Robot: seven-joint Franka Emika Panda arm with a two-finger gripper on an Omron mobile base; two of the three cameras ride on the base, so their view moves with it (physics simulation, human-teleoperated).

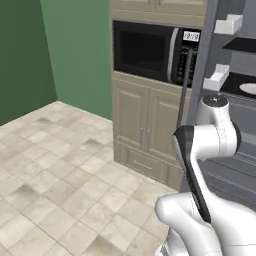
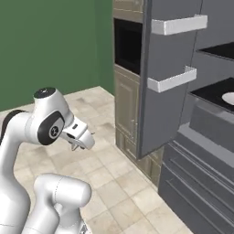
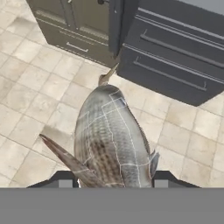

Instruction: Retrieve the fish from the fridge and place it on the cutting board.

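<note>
Nearest the hand camera, the jaws are clenched on the fish (image 3: pixel 111 140), which hangs between the two dark finger tips (image 3: pixel 64 178) at 6 o'clock and points up toward 12. Its body is a plump, tapered oval, grey-beige with mottled brown patches and a scaly sheen; a long thin fin trails off toward 9 o'clock. In the right base view the gripper (image 2: pixel 78 138) is tucked close to the arm, well apart from the fridge (image 2: pixel 183 91).

Below lies a floor (image 1: pixel 60 175) of pale, matte square tiles. Farther off, the fridge door stands open (grey, flat-panelled, with white rectangular bins (image 2: pixel 178 25)), and a round white plate (image 2: pixel 228 98) rests on a black shelf at 3 o'clock. Beyond, a glossy black microwave (image 1: pixel 150 50) sits above beige cabinet doors.

So retrieval looks done; carrying the fish to the cutting board and setting it down remains, I judge.
</note>
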